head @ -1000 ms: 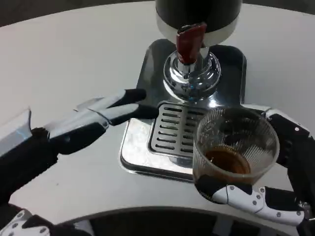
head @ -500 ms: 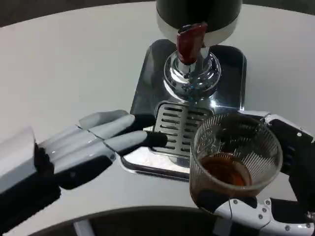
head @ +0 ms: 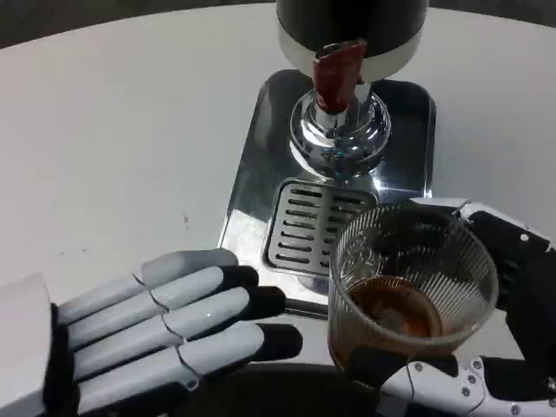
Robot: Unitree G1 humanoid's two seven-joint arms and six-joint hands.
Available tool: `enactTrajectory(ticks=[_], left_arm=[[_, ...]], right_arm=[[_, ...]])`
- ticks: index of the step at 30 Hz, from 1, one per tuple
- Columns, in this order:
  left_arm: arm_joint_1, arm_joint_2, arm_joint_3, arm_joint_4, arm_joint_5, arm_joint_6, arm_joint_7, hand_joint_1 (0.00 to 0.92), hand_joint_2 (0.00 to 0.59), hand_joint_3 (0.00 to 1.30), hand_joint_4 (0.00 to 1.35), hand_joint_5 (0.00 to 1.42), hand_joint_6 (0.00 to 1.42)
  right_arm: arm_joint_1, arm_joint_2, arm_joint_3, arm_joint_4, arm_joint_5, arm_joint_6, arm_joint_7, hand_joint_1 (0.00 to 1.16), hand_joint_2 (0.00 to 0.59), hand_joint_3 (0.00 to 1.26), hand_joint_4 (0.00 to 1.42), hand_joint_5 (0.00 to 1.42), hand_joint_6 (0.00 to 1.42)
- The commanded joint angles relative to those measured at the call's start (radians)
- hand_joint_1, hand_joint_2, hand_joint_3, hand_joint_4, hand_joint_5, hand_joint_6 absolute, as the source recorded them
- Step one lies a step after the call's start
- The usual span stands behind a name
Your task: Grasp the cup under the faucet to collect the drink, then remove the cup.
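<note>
Holding ribbed clear cup (head: 413, 282), brown drink inside: right hand (head: 486, 347).

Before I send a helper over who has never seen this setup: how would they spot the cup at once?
Find the shiny steel drip tray on the white table, under the red-handled faucet. Just off its near right corner, the right hand holds the cup: clear ribbed plastic, with brown drink in the bottom, the only see-through thing there.

Ribbed clear cup (head: 413, 278) (brown drink inside), red faucet handle (head: 334, 71), white table (head: 113, 148)
</note>
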Motion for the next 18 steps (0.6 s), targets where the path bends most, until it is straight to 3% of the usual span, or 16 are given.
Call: enactTrajectory(ticks=[1,18], left_arm=[[0.029,0.039,0.014,0.018,-0.031,-0.055,-0.022,0.0,0.078,0.05,0.0,0.0,0.0],[0.021,0.068,-0.002,0.025,-0.045,-0.076,-0.008,0.0,0.077,0.04,0.0,0.0,0.0]], right_arm=[[0.008,-0.017,-0.026,-0.027,0.05,-0.057,0.014,1.0,0.145,0.72,0.77,0.9,0.8],[0.014,-0.066,-0.057,-0.027,0.105,-0.07,0.003,0.99,0.142,0.72,0.77,0.9,0.8]])
